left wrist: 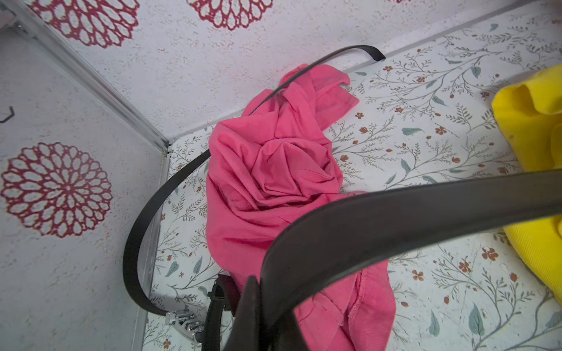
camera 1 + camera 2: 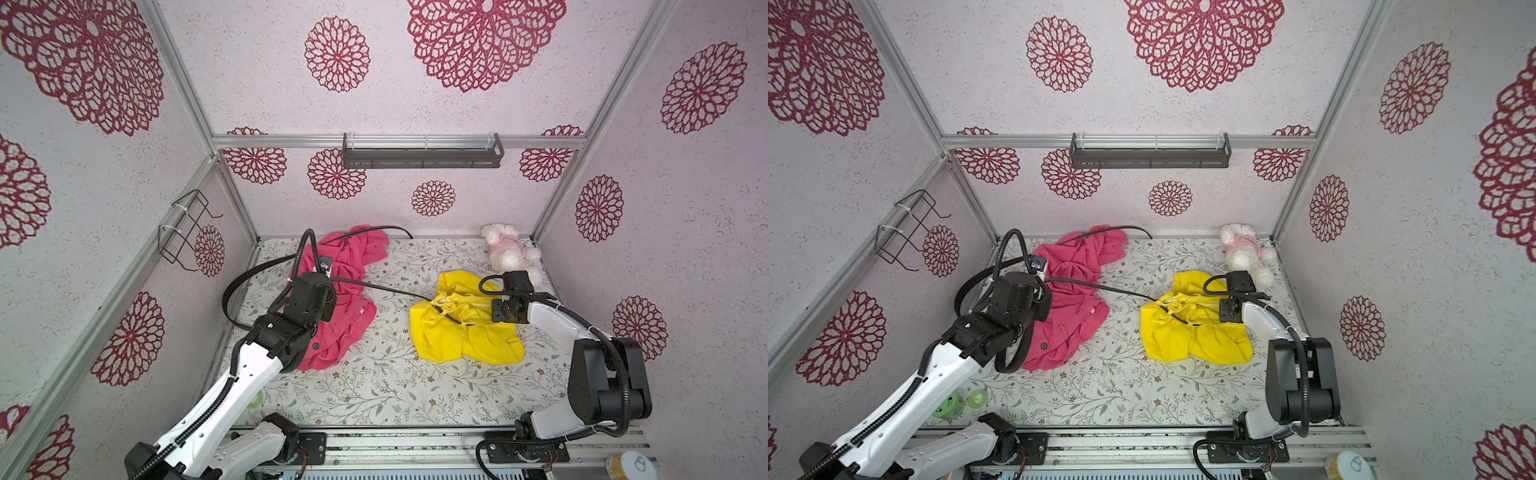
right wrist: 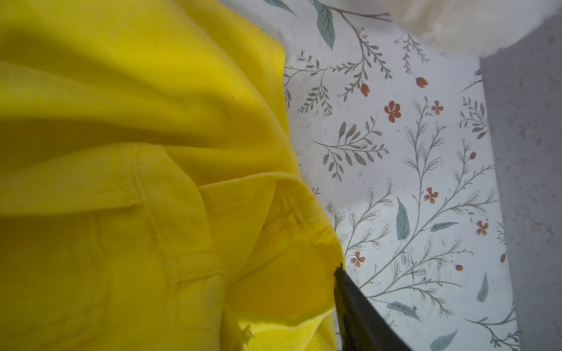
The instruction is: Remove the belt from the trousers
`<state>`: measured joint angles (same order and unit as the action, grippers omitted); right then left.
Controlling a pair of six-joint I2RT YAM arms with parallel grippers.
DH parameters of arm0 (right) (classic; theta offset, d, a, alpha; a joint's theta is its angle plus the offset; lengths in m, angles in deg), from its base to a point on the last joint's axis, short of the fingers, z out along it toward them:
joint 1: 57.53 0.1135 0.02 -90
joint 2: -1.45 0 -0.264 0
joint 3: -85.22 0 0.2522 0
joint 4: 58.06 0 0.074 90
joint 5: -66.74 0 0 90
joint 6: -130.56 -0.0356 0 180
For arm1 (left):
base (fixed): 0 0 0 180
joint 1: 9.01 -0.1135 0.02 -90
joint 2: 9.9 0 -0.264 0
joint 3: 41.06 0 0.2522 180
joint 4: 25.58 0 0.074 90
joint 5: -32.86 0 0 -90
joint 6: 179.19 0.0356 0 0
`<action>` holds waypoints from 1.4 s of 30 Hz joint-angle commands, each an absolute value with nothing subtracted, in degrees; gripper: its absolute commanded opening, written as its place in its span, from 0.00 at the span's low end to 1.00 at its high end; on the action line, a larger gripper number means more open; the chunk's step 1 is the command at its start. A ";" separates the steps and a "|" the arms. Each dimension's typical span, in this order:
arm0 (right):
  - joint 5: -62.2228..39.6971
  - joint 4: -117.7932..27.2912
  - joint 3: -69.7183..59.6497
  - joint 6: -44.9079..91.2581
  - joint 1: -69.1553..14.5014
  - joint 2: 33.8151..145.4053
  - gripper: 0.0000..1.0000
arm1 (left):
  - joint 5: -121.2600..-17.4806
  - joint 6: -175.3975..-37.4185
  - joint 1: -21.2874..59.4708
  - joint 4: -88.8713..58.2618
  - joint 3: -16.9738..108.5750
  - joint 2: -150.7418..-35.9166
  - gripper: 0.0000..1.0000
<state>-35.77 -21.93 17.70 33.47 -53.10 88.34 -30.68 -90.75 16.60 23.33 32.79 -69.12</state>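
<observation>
Your left tool [image 2: 326, 270] is clamped shut on the belt [image 2: 390, 291], up over the pink garment [image 2: 353, 257]. From there the strap runs across the bare tabletop [image 2: 374, 386] into the waistband of the yellow trousers [image 2: 465, 340], which lie right of centre. A short black stretch shows among the loops there, so the belt is not yet free. The grip makes sense: the strap is drawn roughly in line with the waistband, so it should slide through the loops rather than drag the cloth along.

Your right tool [image 2: 496, 311] sits at the far end of the waistband, apparently to anchor the trousers against that pull. The right wrist view shows one finger [image 3: 359, 310] at the fabric's edge, with folds gathering toward it. The other finger is hidden, so you cannot tell whether the tool pinches the cloth or only presses on it.

More black strap curves out beside the left wall and over the pink garment to the back wall. A metal buckle [image 1: 182, 319] lies close to the left tool. Whether all of this is the same belt, you cannot tell.

The left wall is near your left arm, so a straight pull that way would likely run out of room soon. The front centre of the tabletop is open, and so is the space above it. The plush toy [image 2: 511, 249] sits just behind the right arm, so keep that wrist off it.
</observation>
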 commanded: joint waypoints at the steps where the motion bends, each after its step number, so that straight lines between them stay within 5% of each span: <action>1: -40.27 -21.53 18.55 31.86 -55.42 87.39 0.59 | -29.00 -90.91 10.07 19.06 36.37 -65.56 0.00; 13: -39.77 -21.72 19.66 31.41 -58.37 87.83 0.59 | -35.89 -92.25 -5.25 17.36 43.18 -63.84 0.00; 23: -33.04 -21.01 18.68 31.65 -60.08 85.14 0.61 | -44.72 -94.24 -9.40 18.34 43.29 -64.03 0.00; 29: -29.74 -15.91 17.20 35.97 -50.88 74.93 0.76 | -45.45 -94.14 -5.38 18.22 41.60 -65.75 0.00; 42: -24.57 -17.68 20.34 36.57 -35.50 66.84 0.82 | -46.41 -93.92 -4.53 17.10 44.68 -68.44 0.00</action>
<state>-25.83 -16.71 20.72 37.58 -36.82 66.42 -46.79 -93.40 -4.87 21.04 42.56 -68.60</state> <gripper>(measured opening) 0.815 0.067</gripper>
